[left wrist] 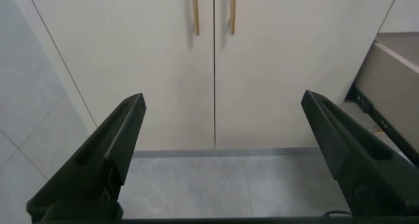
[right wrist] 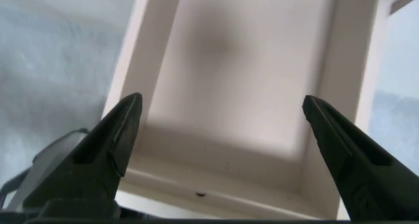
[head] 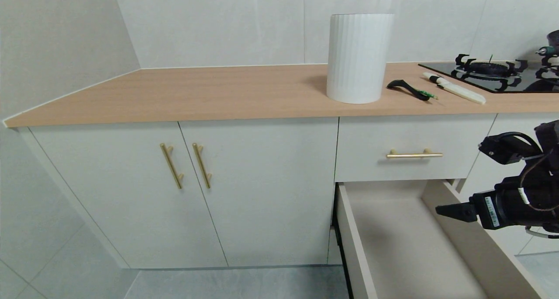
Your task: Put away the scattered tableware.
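Note:
A black peeler (head: 408, 89) and a white knife (head: 454, 87) lie on the wooden countertop (head: 196, 94), to the right of a tall white ribbed container (head: 358, 56). Below them the lower drawer (head: 349, 233) is pulled out with nothing in it. My right gripper (head: 458, 180) hangs open over the drawer's right side. In the right wrist view its fingers (right wrist: 111, 145) frame the bare drawer (right wrist: 229, 86). My left gripper (left wrist: 222, 96) is open and holds nothing, low down near the floor and facing the cabinet doors (left wrist: 214, 67).
A closed upper drawer with a gold handle (head: 414, 155) sits above the open one. Double doors with gold handles (head: 171, 166) stand to the left. A black gas hob (head: 489, 72) fills the counter's far right. The pulled-out drawer's side (left wrist: 393, 73) juts into the floor space.

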